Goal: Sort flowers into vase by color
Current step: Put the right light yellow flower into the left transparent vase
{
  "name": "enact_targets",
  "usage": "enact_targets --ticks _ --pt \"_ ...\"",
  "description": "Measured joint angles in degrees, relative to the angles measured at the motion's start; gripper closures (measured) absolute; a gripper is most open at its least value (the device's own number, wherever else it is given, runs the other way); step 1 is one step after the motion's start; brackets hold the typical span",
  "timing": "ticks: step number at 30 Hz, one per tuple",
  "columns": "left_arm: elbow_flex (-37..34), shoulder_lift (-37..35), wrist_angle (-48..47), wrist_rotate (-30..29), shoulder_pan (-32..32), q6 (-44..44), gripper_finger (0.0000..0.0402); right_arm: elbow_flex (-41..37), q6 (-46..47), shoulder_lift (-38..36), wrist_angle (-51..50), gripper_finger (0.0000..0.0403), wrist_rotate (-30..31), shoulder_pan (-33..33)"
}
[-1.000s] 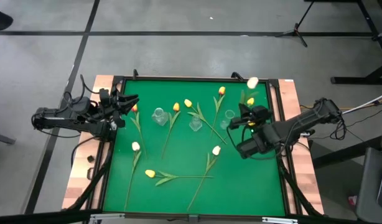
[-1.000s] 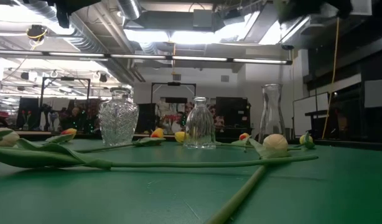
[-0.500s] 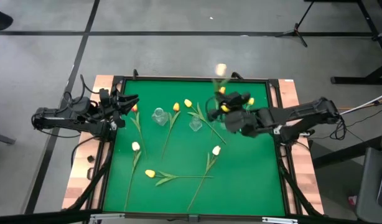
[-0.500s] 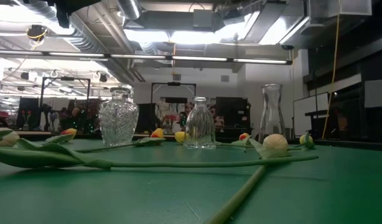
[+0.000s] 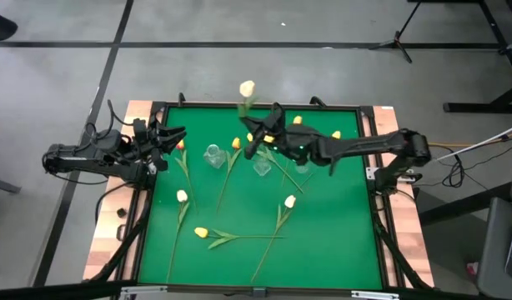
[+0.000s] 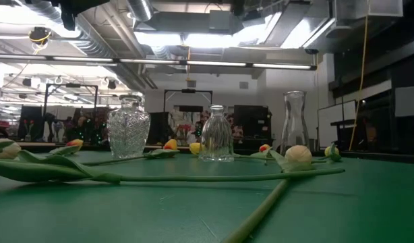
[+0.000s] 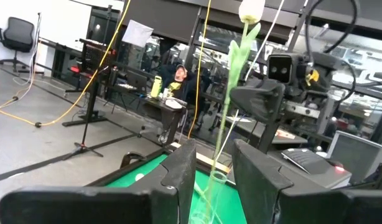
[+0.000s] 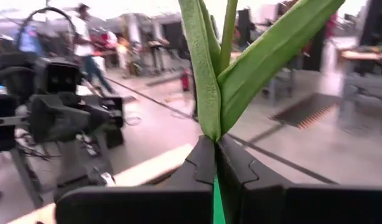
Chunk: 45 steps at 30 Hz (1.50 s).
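Green felt table (image 5: 323, 242): loose artificial tulips (image 5: 236, 237) with thin green stems lying flat, near. Mid-table: three clear glass vases (image 6: 216, 133). Right gripper (image 5: 258, 142) above them, fingers pinched on an upright white-headed tulip (image 5: 247, 88). Left gripper (image 5: 174, 138) at the table's left edge, fingers spread, empty.

I count nine flowers (image 5: 278, 218): one clamped in my right gripper (image 5: 253, 142), eight lying flat, and three glass vases (image 5: 213, 155) standing on the counter (image 5: 339, 242).

clear glass vases (image 6: 129, 127), matt green tabletop (image 5: 323, 233)
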Motion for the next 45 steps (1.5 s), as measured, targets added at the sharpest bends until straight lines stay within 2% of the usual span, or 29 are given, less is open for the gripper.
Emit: enact_targets --ticks 6,10,13,24,33,45 --pt "0.0 0.0 0.0 0.0 0.0 0.2 0.0300 0.0 -1.4 6.0 13.5 0.0402 -6.3 -2.6" --pt "0.0 0.0 0.0 0.0 0.0 0.4 0.0300 0.0 -1.4 8.9 19.2 0.0402 -11.1 -3.6" --pt "0.0 0.0 0.0 0.0 0.0 0.4 0.0300 0.0 -1.4 10.4 21.4 0.0402 -12.5 -3.6" --pt "0.0 0.0 0.0 0.0 0.0 0.4 0.0300 0.0 -7.6 14.8 26.4 0.0402 -12.6 -3.8" --pt "0.0 0.0 0.0 0.0 0.0 0.4 0.0300 0.3 -7.2 18.5 28.0 0.0402 -13.4 -6.0" --pt "0.0 0.0 0.0 0.0 0.0 0.4 0.0300 0.3 -4.4 20.5 27.0 0.0384 -19.6 -7.0"
